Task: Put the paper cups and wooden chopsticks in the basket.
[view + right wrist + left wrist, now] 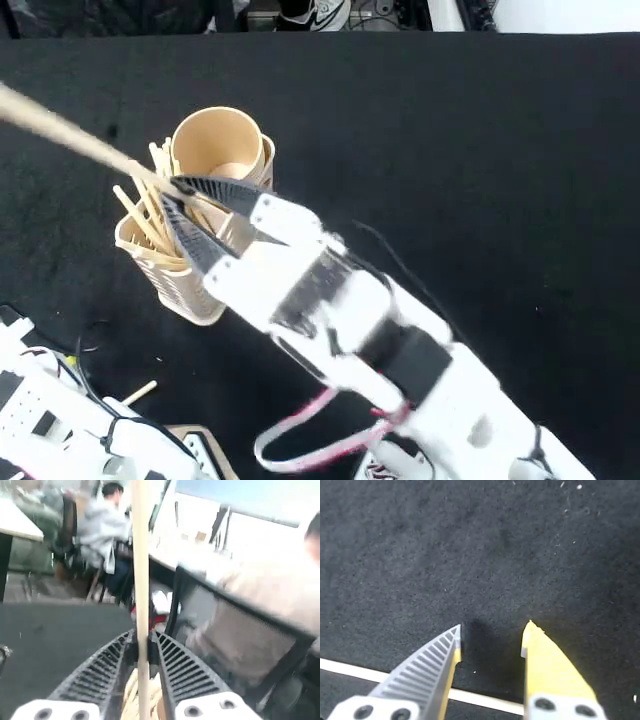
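Gripping one wooden chopstick [141,555], the right gripper [142,637] has both ribbed fingers pressed onto the stick near its lower end. In the high view the same gripper [172,190] sits at left centre, right over the basket [185,290]. The held chopstick [60,128] runs from the fingertips up and left on a diagonal. Its far end is cut off by the left frame edge, and the stick is blurred along its length. The end below the fingers is hidden, so I cannot tell if it touches anything in the basket.

The basket is pale and slatted, at left centre on the black cloth [480,150]. Its near side is partly covered by the right arm [330,300]. The paper cups [215,145] stand nested in it, mouth up; how many is hard to tell, at least two rims show. A bundle of chopsticks [140,215] leans in the basket beside the cups, tips fanned up and left.

A loose chopstick [140,392] lies on the cloth at lower left, pointing up-right, its lower part hidden behind the left arm [40,420] and cables.

The left gripper [493,628] has its fingers spread, nothing between them, above bare cloth. One finger [440,655] is grey and ribbed, the other yellow. A white strip [485,697] crosses the cloth under them.
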